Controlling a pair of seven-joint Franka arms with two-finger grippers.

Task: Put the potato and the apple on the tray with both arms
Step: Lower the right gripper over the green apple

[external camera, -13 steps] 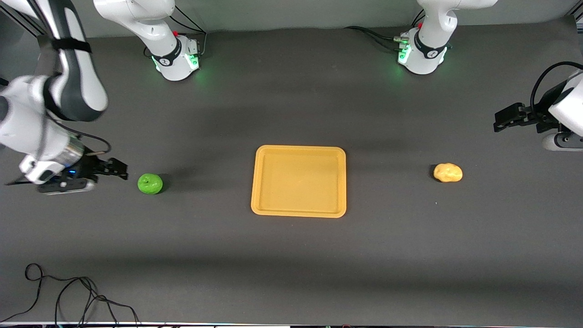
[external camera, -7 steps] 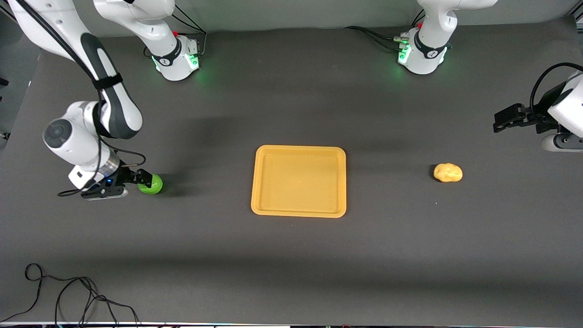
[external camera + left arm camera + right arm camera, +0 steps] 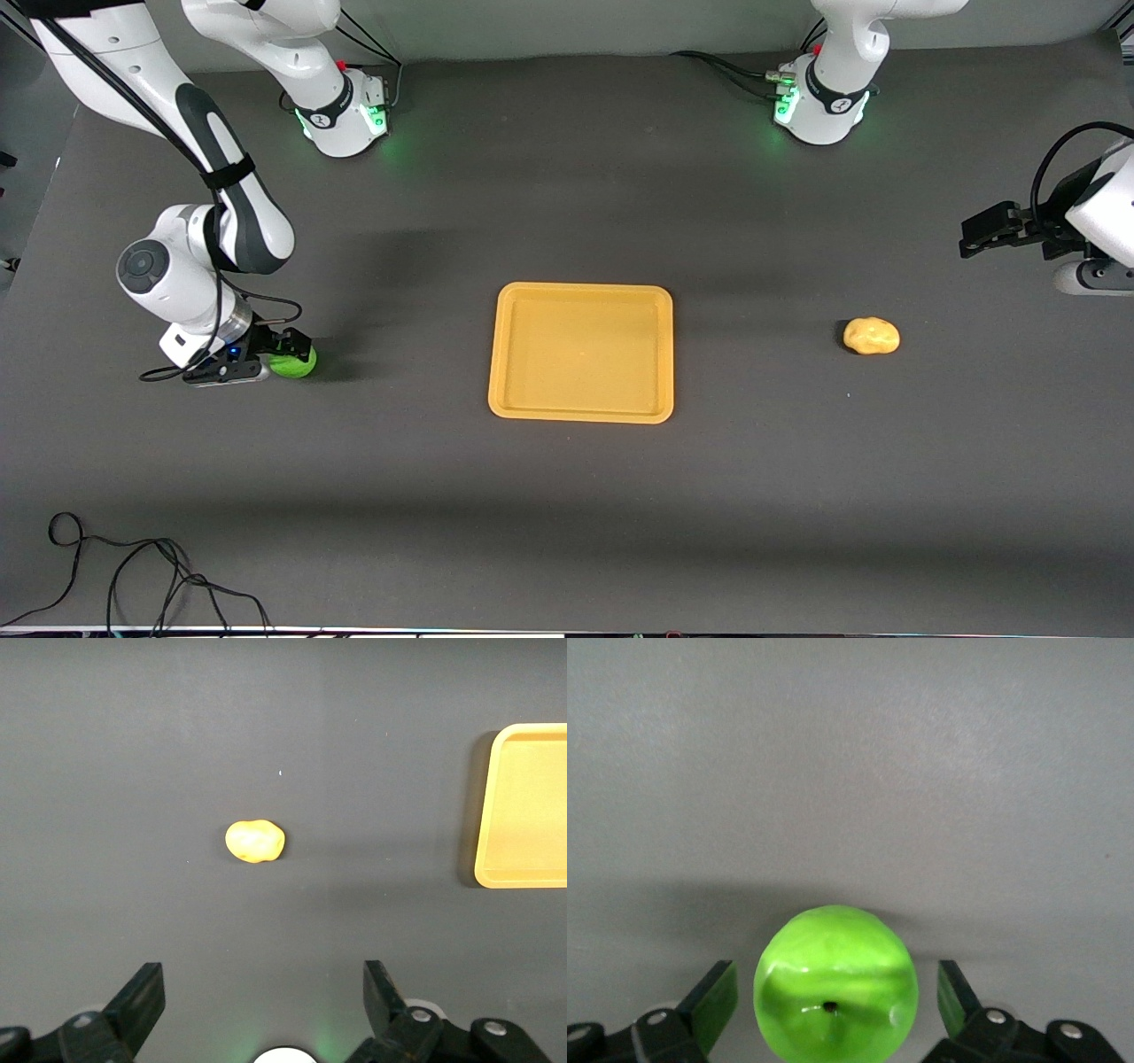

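The green apple [image 3: 296,363] lies on the table toward the right arm's end. My right gripper [image 3: 294,344] is open around it, a finger on each side with gaps; the right wrist view shows the apple [image 3: 835,983] between the fingers [image 3: 715,1001]. The pale yellow potato [image 3: 872,336] lies on the table toward the left arm's end, also seen in the left wrist view [image 3: 255,841]. My left gripper [image 3: 974,235] is open and empty, held up above the table near the left arm's end, apart from the potato. The yellow-orange tray [image 3: 580,294] lies empty mid-table between them.
A black cable [image 3: 133,567] lies coiled on the table near the front edge at the right arm's end. The two arm bases [image 3: 344,111] stand at the table's back edge.
My right gripper has moved down to the apple and now has its open fingers around it. The left arm, the potato and the tray have not moved.
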